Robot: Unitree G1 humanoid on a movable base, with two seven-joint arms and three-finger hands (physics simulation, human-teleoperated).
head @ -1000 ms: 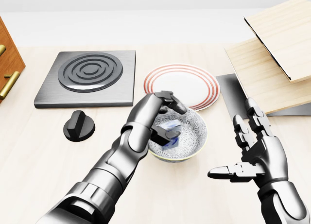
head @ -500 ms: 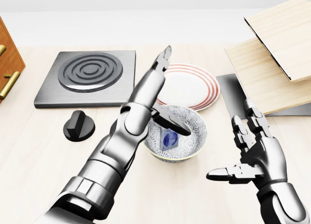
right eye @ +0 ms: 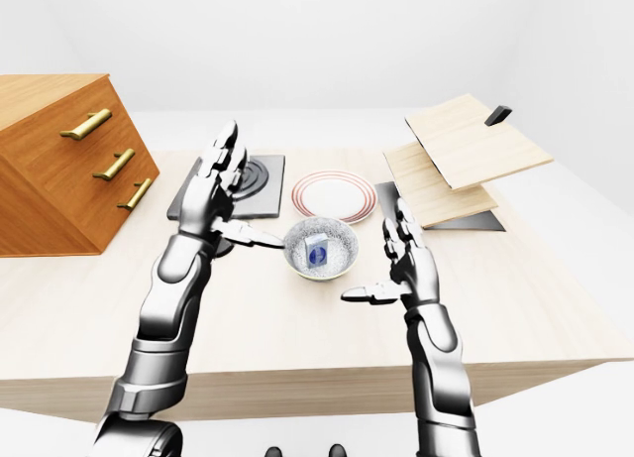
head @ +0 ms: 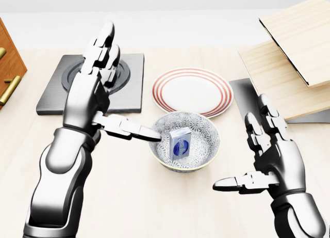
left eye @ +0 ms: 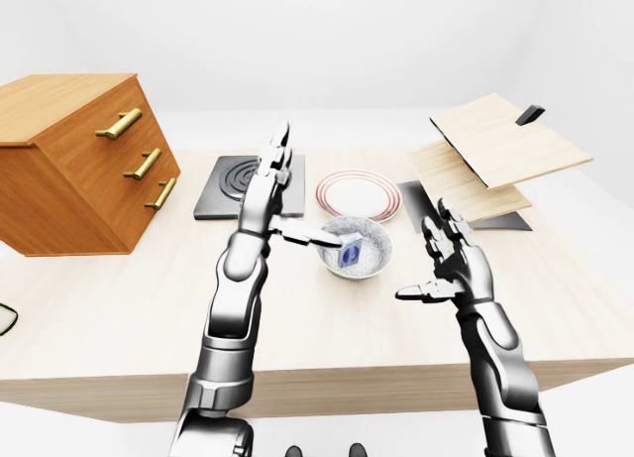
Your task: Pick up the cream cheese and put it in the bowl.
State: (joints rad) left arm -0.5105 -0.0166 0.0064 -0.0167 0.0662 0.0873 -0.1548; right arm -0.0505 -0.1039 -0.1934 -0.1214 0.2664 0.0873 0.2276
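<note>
The cream cheese (head: pixel 180 143), a small white box with a blue label, stands inside the patterned bowl (head: pixel 208 130) at the middle of the head view. My left hand (head: pixel 124 88) is open to the left of the bowl, fingers pointing up over the stove plate. Its thumb (head: pixel 135 129) reaches right to the bowl's rim and does not touch the box. To the right of the bowl my right hand (head: pixel 241 145) is open, palm turned toward it and empty.
A red-ringed plate (head: pixel 192 91) lies just above the bowl. A square stove plate (head: pixel 131 78) sits at upper left, partly behind my left hand. Tilted wooden boards (head: pixel 294 57) rest on a dark tray (head: pixel 245 93) at right. A wooden drawer cabinet (left eye: pixel 79 170) stands at far left.
My left hand opened, let go of the cream cheese in the bowl, then drew back up and to the left. The right hand has barely moved.
</note>
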